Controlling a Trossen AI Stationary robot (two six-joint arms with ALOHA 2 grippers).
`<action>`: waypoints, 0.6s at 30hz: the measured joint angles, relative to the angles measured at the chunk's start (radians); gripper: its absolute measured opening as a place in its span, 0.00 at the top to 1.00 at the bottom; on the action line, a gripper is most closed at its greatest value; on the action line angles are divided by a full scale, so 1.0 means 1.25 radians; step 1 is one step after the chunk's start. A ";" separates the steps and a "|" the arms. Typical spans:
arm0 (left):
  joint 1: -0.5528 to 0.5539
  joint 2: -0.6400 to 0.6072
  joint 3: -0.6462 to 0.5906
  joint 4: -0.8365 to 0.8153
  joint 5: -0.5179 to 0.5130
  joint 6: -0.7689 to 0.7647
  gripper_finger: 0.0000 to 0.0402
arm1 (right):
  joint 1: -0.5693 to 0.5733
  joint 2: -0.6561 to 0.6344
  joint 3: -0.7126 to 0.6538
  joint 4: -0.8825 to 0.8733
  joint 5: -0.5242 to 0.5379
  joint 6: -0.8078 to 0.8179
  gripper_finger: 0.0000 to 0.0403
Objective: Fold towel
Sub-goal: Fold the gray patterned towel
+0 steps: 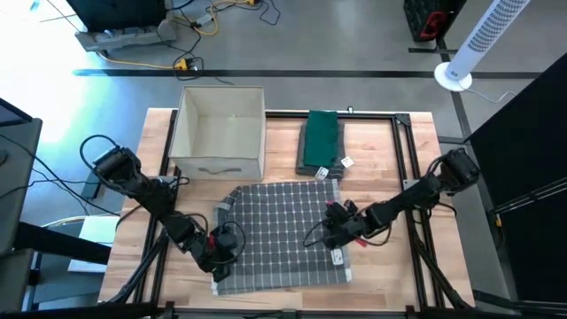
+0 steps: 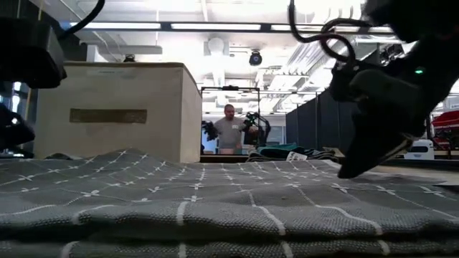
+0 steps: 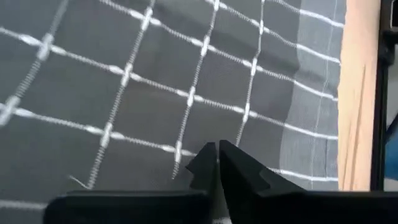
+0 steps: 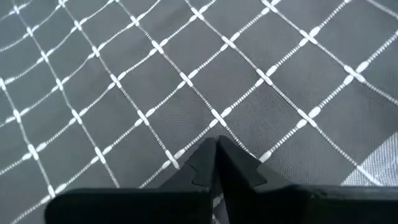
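Towel [image 1: 279, 232] – spread flat at table [image 1: 381, 275] centre, 6 o'clock of box [image 1: 220, 133] | left gripper [image 1: 221, 251] clenched at 9 o'clock edge | right gripper [image 1: 337, 229] clenched at 3 o'clock edge | step: likely pressing on towel to straighten it; next: slide and turn it flat on table.

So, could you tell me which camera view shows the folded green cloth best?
The high view: the green cloth lies whole beside the box, beyond the grey towel. The low view shows only its edge; neither wrist view shows it.
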 joint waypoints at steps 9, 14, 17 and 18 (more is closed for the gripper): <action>-0.007 -0.001 0.020 0.071 0.062 0.014 1.00 | 0.155 -0.020 0.026 -0.084 -0.053 0.140 1.00; -0.030 -0.001 0.022 0.100 0.054 -0.012 0.99 | 0.203 -0.020 0.075 -0.229 -0.053 0.184 1.00; -0.028 -0.039 0.039 0.027 0.020 -0.006 1.00 | 0.207 -0.018 0.132 -0.266 -0.039 0.147 1.00; -0.024 -0.059 0.053 -0.011 -0.005 0.013 1.00 | 0.205 -0.018 0.155 -0.263 -0.036 0.119 1.00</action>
